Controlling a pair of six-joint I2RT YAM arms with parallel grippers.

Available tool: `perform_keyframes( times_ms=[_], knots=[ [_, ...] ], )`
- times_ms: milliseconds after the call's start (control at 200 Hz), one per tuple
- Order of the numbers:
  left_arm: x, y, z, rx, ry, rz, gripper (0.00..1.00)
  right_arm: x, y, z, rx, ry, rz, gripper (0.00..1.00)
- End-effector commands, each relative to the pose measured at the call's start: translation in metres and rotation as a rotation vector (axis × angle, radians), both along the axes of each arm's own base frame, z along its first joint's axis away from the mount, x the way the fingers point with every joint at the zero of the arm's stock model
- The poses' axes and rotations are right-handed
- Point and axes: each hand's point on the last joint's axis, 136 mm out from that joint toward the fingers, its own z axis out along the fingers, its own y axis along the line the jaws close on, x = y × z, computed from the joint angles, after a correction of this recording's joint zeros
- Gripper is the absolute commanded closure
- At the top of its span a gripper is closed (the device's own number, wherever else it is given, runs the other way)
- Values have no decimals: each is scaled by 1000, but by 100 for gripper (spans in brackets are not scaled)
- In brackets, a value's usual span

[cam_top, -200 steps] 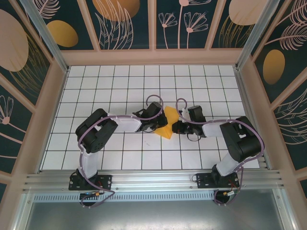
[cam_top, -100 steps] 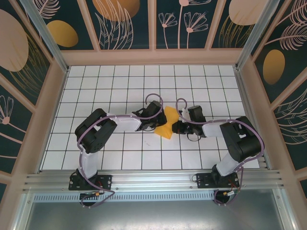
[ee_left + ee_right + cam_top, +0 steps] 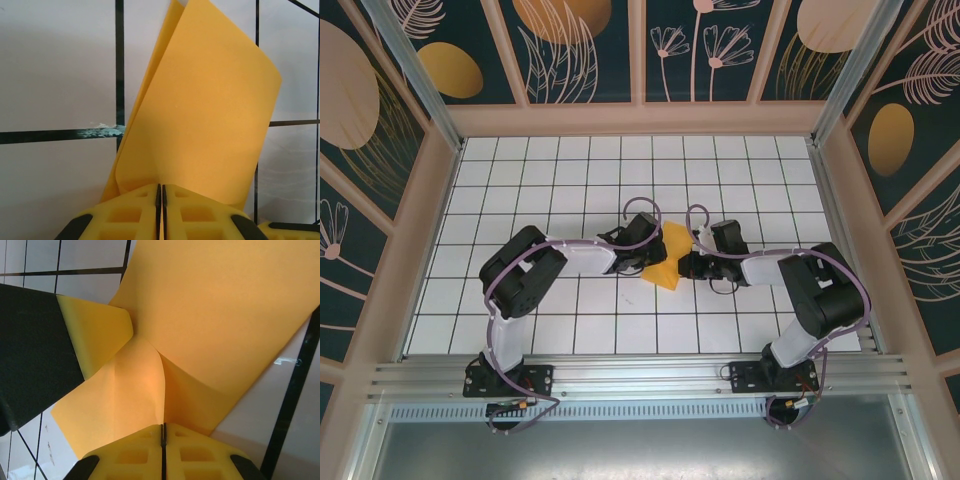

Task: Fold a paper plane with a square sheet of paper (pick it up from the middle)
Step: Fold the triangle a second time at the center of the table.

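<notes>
Almost nothing had shifted over the last second; both arms kept the same pose. The square sheet of paper (image 3: pixel 666 262) sat near the middle of the worktop (image 3: pixel 520 180), bent into loose folds. The left end effector (image 3: pixel 159 189) pinched the sheet's left side, jaws pressed together on it. The right end effector (image 3: pixel 163 429) clamped the right side at a crease.

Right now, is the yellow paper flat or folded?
Folded, not flat. The paper doubles over itself above the left gripper, and creases bunch at the right gripper.
</notes>
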Motion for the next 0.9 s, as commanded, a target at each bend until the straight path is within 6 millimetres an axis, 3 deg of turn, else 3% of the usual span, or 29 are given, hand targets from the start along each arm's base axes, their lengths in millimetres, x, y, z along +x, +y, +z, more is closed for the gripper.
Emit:
perform_keyframes(
  times_ms=[0, 215, 410, 510, 896],
  knots=[
    [7, 5, 19, 29, -42, 8, 85, -1, -3, -12, -55, 4, 5, 90],
    [4, 7, 4, 39, -17, 6, 85, 0, -2, -11, -54, 3, 4, 90],
    [-7, 8, -23, 52, 48, -12, 85, -1, -1, -11, -51, 5, 7, 90],
    [-12, 10, -25, 49, 63, -13, 86, 1, 0, -9, -48, 1, 6, 90],
    [-3, -6, 58, -66, -57, -50, 83, 3, 3, -4, -47, -11, 5, 90]
  ],
)
